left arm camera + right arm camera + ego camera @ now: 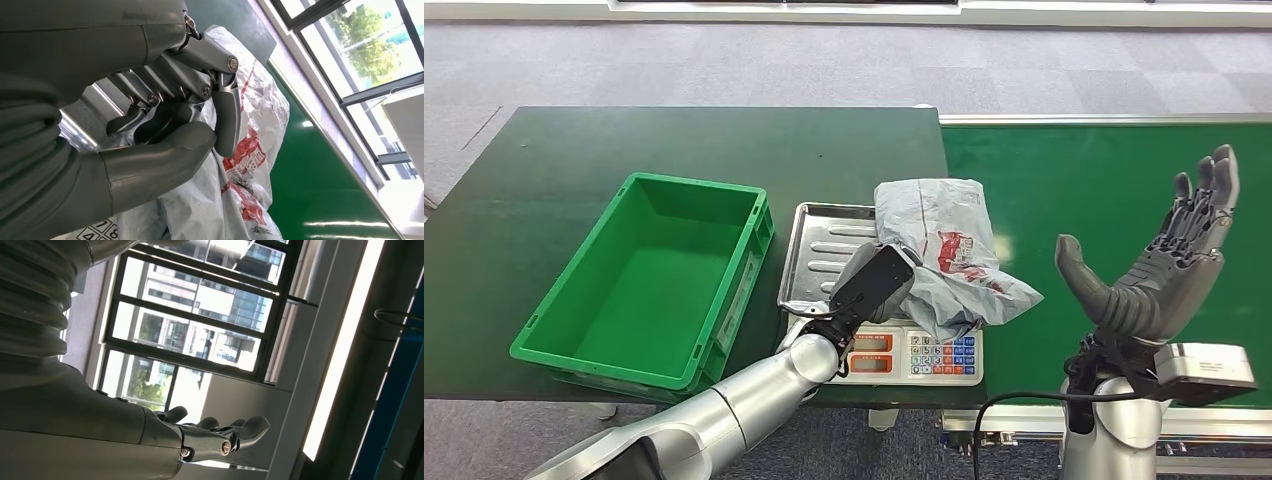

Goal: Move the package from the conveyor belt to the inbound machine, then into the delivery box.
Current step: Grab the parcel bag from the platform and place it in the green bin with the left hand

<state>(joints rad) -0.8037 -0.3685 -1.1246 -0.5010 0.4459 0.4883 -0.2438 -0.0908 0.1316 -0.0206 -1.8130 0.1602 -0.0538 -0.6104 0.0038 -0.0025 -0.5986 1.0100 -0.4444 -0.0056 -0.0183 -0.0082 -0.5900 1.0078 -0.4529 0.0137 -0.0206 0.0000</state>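
A crumpled grey plastic package (949,255) with red print lies on the steel pan of the scale (822,245), hanging over its right side and its keypad. My left hand (874,283) grips the package's left edge; in the left wrist view its fingers (227,120) and thumb close on the grey film of the package (250,165). My right hand (1159,265) is raised palm-up over the green conveyor belt (1104,180), fingers spread, holding nothing. The right wrist view shows the right hand (210,435) against windows.
A green plastic crate (649,275) stands hollow on the dark green table (574,150), left of the scale. The scale's display and keypad (924,355) face the table's near edge. Grey carpet lies beyond the table.
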